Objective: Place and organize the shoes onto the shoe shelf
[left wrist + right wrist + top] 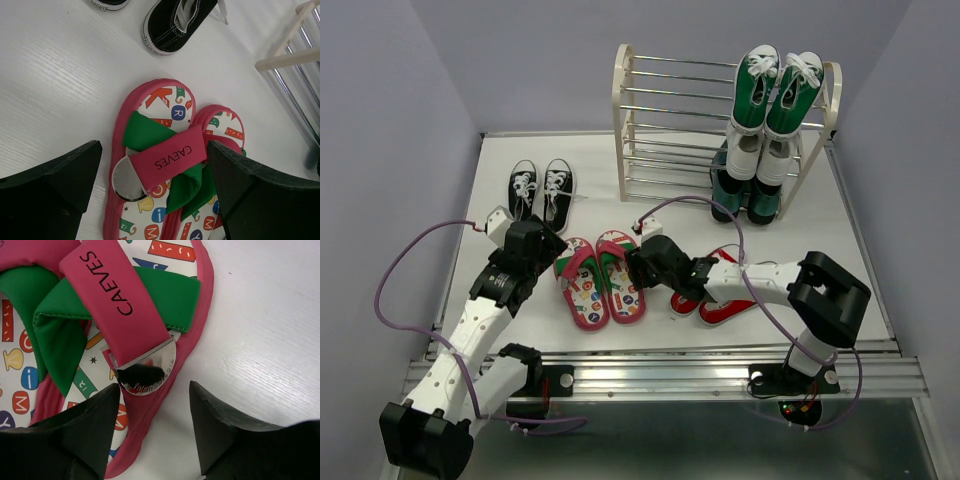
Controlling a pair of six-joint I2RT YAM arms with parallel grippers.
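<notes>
- The right tool (152, 386), jaws partly apart and clamped on nothing, straddles the outer rim of the right flip-flop (120, 300), a pink-soled sandal with crossed green and pink straps and a letter-printed footbed. One finger hangs over the footbed, the other over the white counter (265, 330).
- The left tool (154, 145) stands wide open and holds nothing. It is poised over the left flip-flop (165, 100), the matching sandal touching its mate.
- The pair lies side by side near the middle of the counter, close in front of the shoe shelf (621, 110), a cream-framed rack of silver rods at the far right.
- To do the grasp well, the right tool should probably close on the firm sole rim. It should avoid the soft straps and the round silver buckle (150, 367) just beyond its tips.
- Going low enough to get a finger under the edge looks important. The thin sole may flex or twist, so a level lift seems wise.
- Only the overhead view shows the shelf's right side, taken by green-and-white sneakers (775, 90) above dark green boots (748, 195).
- It also shows the black-and-white lace-up sneakers (542, 190) at the far left and the red sneakers with white soles (725, 312) under the right arm.
- Only the wrist views show the "CAEVES" strap lettering and where each finger stands against the sandals.
</notes>
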